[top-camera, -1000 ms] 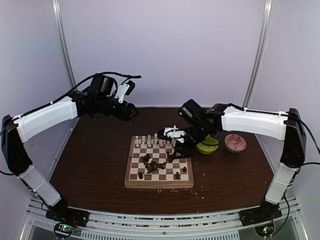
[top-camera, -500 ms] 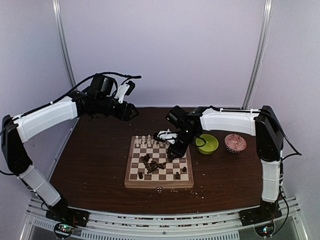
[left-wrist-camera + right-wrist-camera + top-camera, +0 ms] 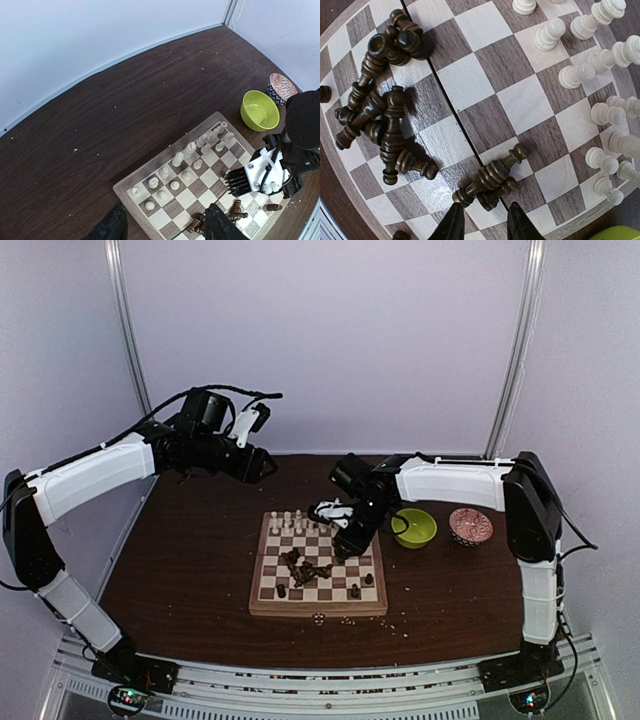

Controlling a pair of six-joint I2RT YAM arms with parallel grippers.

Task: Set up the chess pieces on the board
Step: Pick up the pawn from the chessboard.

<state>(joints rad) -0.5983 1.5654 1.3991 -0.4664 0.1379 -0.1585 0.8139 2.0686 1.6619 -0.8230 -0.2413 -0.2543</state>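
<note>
Dark-brown chess pieces (image 3: 380, 115) lie toppled in a heap mid-board, w/ two more (image 3: 490, 182) lying side by side just ahead of the right tool (image 3: 481, 222). Cream pieces (image 3: 191, 148) stand upright along the far rows of the board (image 3: 318, 565).

Right tool is low over the board, jaws partly apart, nothing btwn them. Left tool (image 3: 165, 225) hangs high over the far-left of the surface, jaws wide, empty.

Risks, as I judge them:
- The two lying pieces touch, so closing on one prob. drags or rolls the other.
- Round turned shapes lying flat could squirt out of a pinch.
- The cream row is near the right arm, so a wrist swing could knock it down.
- The heap is tangled, so pulling one piece may scatter the rest off the board.

Surface (image 3: 180, 560) is dark wood. It carries a lime bowl (image 3: 415, 528) and a red bowl (image 3: 470, 527) right of the board, and pale crumbs (image 3: 350, 620) near the front edge. Room: plain pale walls (image 3: 320, 340), two metal poles (image 3: 125, 330).
</note>
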